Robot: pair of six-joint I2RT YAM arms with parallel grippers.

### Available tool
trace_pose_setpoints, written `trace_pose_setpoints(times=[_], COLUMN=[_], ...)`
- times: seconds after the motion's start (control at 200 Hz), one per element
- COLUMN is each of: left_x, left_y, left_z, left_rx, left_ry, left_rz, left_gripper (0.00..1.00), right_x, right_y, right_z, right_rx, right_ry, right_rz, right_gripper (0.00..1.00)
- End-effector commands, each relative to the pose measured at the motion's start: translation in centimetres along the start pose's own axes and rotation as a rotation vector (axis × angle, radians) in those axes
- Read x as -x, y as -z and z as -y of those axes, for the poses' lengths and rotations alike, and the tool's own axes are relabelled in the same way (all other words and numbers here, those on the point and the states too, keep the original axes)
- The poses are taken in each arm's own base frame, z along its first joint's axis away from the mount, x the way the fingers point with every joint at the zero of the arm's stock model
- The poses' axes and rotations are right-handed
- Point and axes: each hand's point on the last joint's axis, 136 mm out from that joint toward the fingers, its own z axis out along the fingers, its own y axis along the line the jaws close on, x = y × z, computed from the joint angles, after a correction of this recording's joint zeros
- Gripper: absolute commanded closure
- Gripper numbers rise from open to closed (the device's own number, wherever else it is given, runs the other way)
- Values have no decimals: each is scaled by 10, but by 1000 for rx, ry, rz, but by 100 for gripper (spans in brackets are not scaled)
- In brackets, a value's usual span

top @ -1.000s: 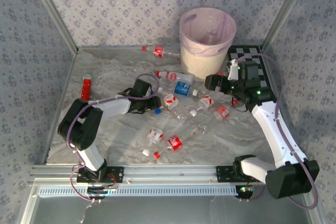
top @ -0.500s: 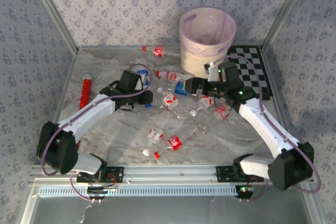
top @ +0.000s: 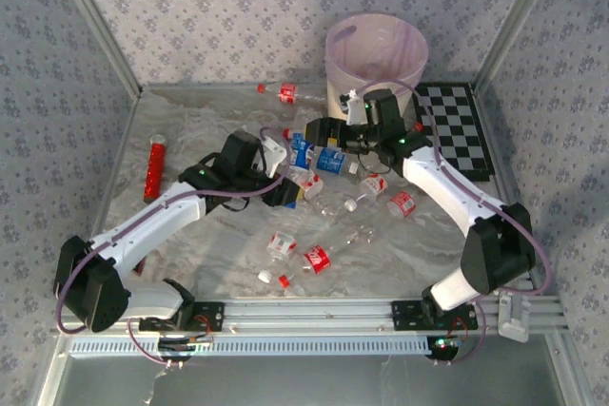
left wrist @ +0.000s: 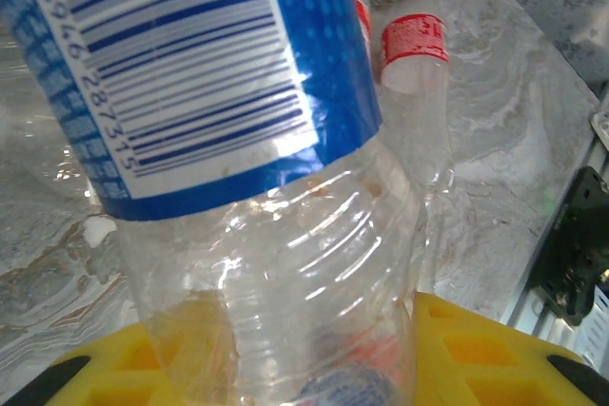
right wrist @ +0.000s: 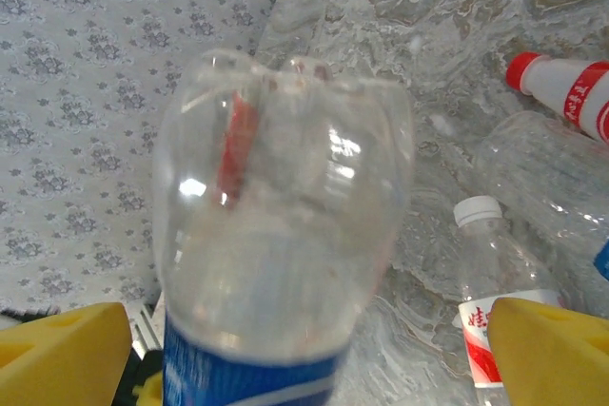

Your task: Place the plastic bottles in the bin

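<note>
Left gripper (left wrist: 285, 368), near table (top: 190, 140) centre, clamps a blue bottle (left wrist: 219, 73) by its cap end. Loose bottles (top: 314, 259) lie toward 6 o'clock. Right gripper (right wrist: 300, 354), fingers (right wrist: 57, 349) wide, straddles a blue-labelled bottle (right wrist: 285, 206) without touching. Bin (top: 376, 45) sits at 12 o'clock.

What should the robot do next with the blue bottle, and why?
Probably close the right hand on the blue-label bottle: its open fingers sit either side, the left hand holds the other end, and the bin stands nearer the right arm.
</note>
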Motion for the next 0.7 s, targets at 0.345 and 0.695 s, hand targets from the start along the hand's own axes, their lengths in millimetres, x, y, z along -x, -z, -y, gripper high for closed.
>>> trace_pose_setpoints(times=[0.345, 0.695], left_x=[5, 6], left_y=[5, 61], left_z=[20, 20], left_rx=[-71, 36], left_ry=[-102, -4], left_rz=[18, 198], left_gripper=[62, 1], right_x=[37, 146], right_y=[20, 110], right_z=[-10, -74], right_rx=[19, -52], right_ry=[15, 300], right_rz=[64, 334], right_gripper=[43, 59])
